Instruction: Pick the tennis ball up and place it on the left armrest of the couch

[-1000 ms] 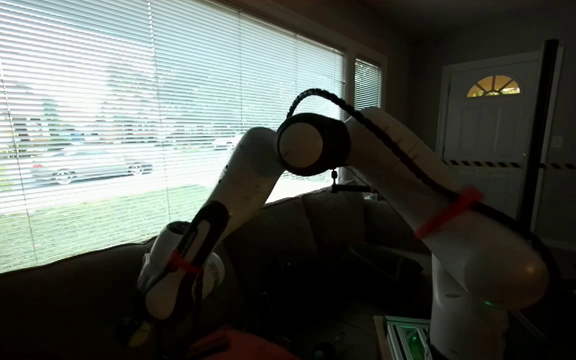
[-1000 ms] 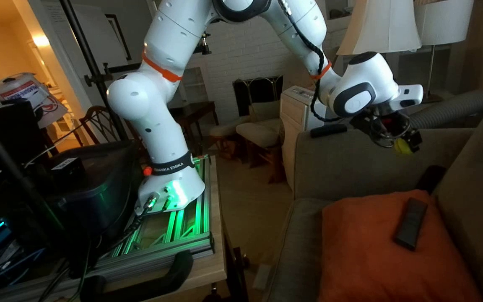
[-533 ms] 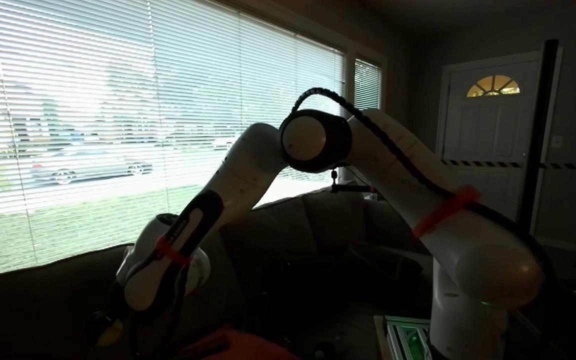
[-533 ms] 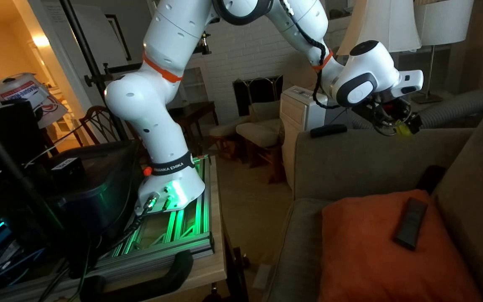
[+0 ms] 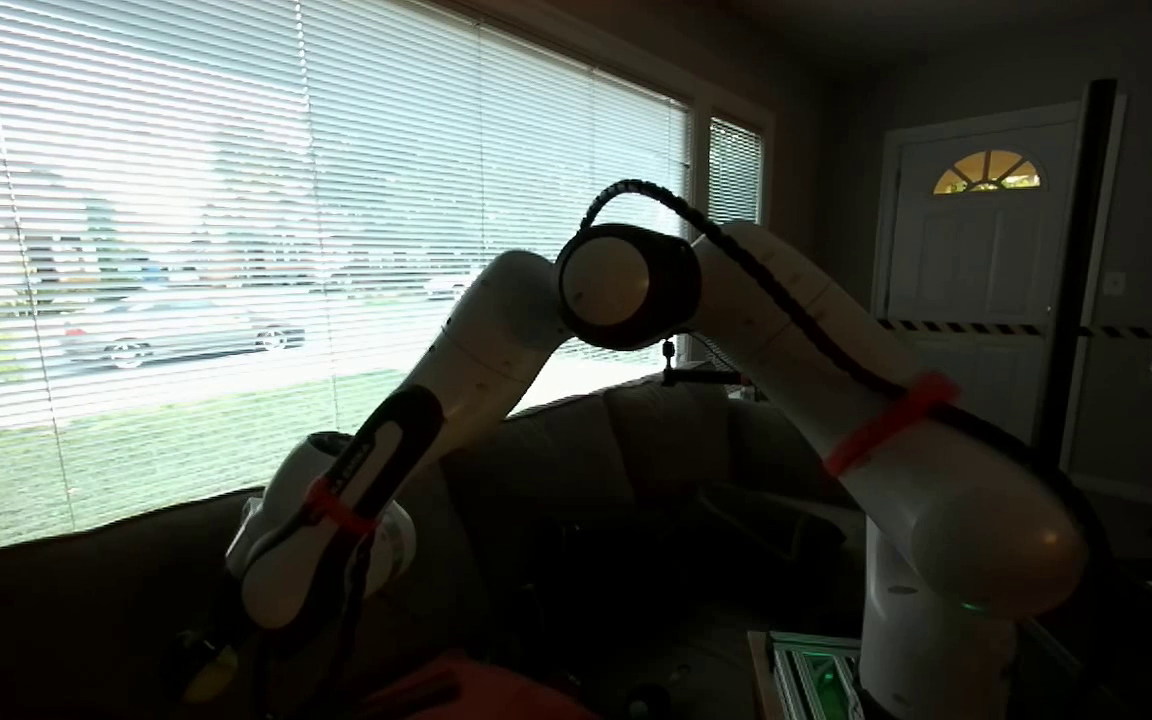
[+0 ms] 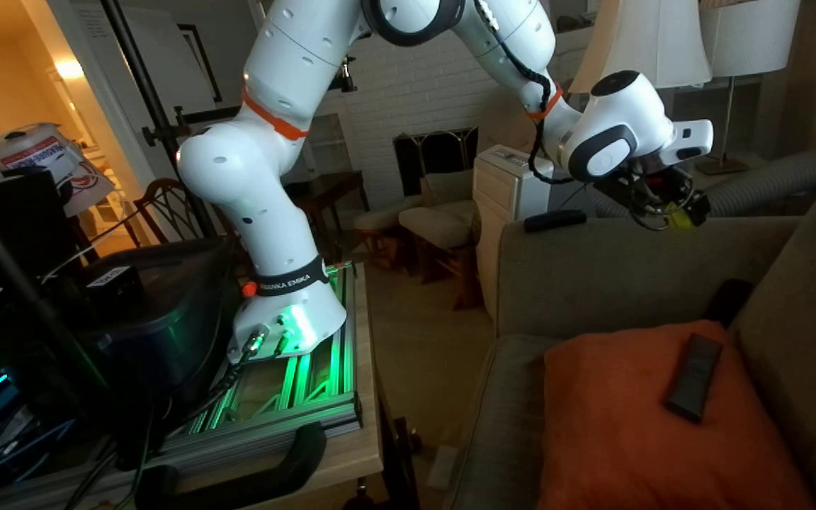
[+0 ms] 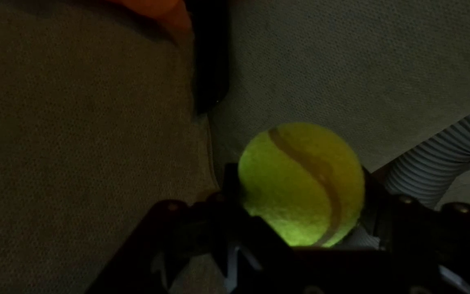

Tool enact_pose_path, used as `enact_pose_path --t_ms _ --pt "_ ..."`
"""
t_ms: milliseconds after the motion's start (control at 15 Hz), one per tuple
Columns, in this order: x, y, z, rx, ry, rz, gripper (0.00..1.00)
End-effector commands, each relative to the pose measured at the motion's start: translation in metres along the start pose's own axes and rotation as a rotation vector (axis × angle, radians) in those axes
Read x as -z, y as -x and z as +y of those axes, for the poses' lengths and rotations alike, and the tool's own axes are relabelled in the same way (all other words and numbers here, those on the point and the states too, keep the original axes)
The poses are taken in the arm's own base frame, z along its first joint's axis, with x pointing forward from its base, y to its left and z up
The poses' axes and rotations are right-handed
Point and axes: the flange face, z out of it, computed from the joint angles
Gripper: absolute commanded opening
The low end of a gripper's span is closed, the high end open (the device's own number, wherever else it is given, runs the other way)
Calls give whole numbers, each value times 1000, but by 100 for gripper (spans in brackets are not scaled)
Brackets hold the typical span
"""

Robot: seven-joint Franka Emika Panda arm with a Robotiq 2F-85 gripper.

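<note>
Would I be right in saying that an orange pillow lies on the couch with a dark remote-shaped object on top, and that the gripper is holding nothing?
One point is off: the gripper is holding the tennis ball, as the wrist view shows. The rest is right: the orange pillow lies on the couch, with the dark remote-shaped object on top.
</note>
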Motion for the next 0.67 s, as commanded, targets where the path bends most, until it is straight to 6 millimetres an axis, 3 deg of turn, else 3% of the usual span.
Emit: enact_pose_path --t_ms 0,133,333,600 --pt "-42 -2 -24 21 -90 -1 42" --pt "-68 -8 -48 42 -174 27 42" --pt "-93 -17 -78 115 -301 71 42" --pt "-121 -23 -96 236 -462 72 42"
